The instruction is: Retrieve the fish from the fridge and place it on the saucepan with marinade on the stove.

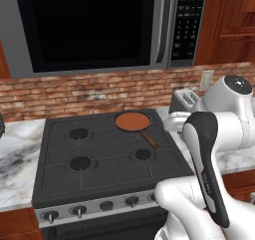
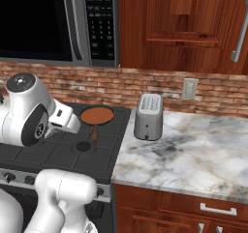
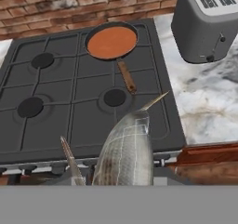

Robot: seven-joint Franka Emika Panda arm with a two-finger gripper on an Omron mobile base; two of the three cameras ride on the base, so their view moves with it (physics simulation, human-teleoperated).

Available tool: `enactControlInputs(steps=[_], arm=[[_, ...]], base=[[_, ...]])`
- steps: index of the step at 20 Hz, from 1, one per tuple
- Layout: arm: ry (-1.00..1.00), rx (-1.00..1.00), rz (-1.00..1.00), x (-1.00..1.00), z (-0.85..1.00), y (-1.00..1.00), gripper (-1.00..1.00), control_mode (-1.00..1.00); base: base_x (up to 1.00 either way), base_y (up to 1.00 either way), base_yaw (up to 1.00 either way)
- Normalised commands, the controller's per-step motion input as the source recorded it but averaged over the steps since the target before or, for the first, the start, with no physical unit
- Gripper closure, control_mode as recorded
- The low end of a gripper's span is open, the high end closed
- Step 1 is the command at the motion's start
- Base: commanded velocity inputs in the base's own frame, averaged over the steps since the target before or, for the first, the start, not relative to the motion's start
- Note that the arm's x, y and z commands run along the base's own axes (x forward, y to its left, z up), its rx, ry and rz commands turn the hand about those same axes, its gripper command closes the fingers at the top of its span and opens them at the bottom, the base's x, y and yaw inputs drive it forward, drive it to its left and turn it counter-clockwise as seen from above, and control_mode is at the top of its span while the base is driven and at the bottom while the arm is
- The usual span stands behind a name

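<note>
Fish [image 3: 126, 155] gripped by gripper [image 3: 125, 181]; toaster [image 3: 207, 21] (right of stove [image 3: 69, 102]) beside saucepan [image 3: 112, 42].

A home kitchen: gas stove [image 1: 107, 157], microwave [image 1: 94, 25] above, toaster [image 2: 148, 117] on marble counter [image 2: 193, 150], brick backsplash [image 2: 160, 84].

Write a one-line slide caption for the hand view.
Fish held at the gripper, poised above the stove front, saucepan of marinade on the rear burner ahead.
</note>
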Motion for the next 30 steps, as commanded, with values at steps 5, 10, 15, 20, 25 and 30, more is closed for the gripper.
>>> enactControlInputs(steps=[5,10,15,20,25,30], arm=[[-0.06,0.0,0.0,0.05,-0.06,0.0,1.0,-1.0],[0.0,0.0,0.0,0.11,0.0,0.0,1.0,-1.0],[0.0,0.0,0.0,0.22,-0.02,0.01,1.0,-1.0],[0.0,0.0,0.0,0.26,-0.11,0.03,1.0,-1.0],[0.0,0.0,0.0,0.23,-0.19,0.04,1.0,-1.0],[0.0,0.0,0.0,0.18,-0.18,0.03,1.0,-1.0]], base=[[0.0,0.0,0.0],[0.0,0.0,0.0],[0.0,0.0,0.0],[0.0,0.0,0.0],[0.0,0.0,0.0],[0.0,0.0,0.0]])
